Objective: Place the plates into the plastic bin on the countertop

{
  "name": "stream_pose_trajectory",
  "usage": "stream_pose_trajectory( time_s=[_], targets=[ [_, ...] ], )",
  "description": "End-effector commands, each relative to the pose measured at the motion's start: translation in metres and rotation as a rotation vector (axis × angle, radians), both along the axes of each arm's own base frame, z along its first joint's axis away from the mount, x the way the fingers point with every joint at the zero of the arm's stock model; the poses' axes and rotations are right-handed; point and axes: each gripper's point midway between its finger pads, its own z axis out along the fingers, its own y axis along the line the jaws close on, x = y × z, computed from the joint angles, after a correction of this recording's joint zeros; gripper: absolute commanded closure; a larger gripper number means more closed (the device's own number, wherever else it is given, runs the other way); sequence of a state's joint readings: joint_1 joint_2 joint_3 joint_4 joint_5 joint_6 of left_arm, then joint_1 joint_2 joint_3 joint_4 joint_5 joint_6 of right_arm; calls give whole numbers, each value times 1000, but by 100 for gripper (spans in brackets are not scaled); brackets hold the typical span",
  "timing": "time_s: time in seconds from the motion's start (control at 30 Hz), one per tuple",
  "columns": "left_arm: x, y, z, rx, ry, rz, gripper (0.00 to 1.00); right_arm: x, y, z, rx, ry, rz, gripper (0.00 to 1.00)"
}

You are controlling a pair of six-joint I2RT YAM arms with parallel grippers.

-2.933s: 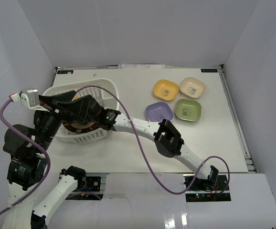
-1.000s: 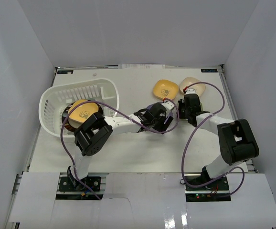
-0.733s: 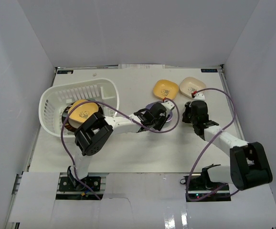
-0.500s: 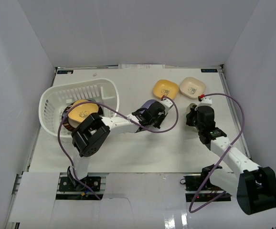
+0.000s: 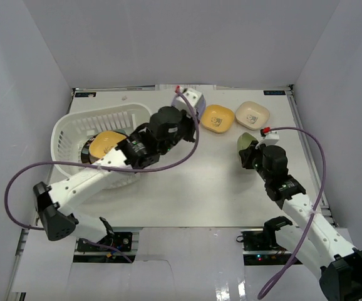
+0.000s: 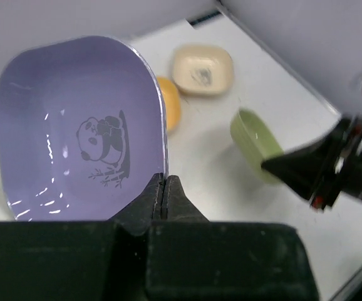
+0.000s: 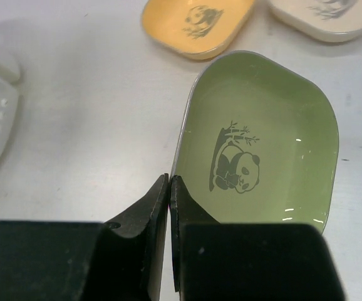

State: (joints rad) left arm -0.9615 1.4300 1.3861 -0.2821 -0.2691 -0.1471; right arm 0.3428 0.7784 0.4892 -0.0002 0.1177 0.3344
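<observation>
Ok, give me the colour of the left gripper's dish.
Purple dish, panda print; clearest in left wrist view.

On your white surface (image 5: 187,188) the bin (image 5: 103,116) sits left of the left fingers (image 6: 137,207). A yellow dish (image 5: 217,118) and a cream dish (image 5: 252,114) lie side by side beyond the right fingers (image 7: 146,200).

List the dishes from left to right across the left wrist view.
purple dish → yellow-orange dish → cream dish → green dish
</observation>
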Motion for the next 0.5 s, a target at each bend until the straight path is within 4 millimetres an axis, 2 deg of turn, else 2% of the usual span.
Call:
stream_pose_trajectory(
  time_s=[0.0,0.03,0.07,0.1,0.13,0.17,0.2,0.23,0.27,0.3,0.37,0.47],
  targets=[
    [19,85,22,165,-42,297,100,-2,35,34,52,-82,96,92],
    [23,100,17,198,-32,349,100,-9,57,34,51,-82,156,92],
    [27,120,13,221,-20,416,100,-12,66,34,45,-85,170,92],
    [27,138,-6,267,32,445,100,-11,69,37,36,-95,158,92],
    [40,169,-15,265,71,530,100,-15,86,44,44,-109,201,92],
    [40,188,-20,241,95,579,100,-16,93,48,50,-115,216,92],
    [45,218,-46,272,146,649,100,-16,100,47,45,-108,230,92],
    [45,230,-55,279,169,673,100,-19,111,58,54,-126,259,92],
    [45,241,-64,285,187,702,100,-21,117,62,47,-134,271,92],
    [44,261,-78,318,207,760,100,-19,120,61,32,-134,266,92],
    [42,273,-92,341,242,788,100,-24,133,70,38,-150,296,92],
    [40,293,-114,375,286,851,100,-27,149,71,36,-148,331,92]
  ],
)
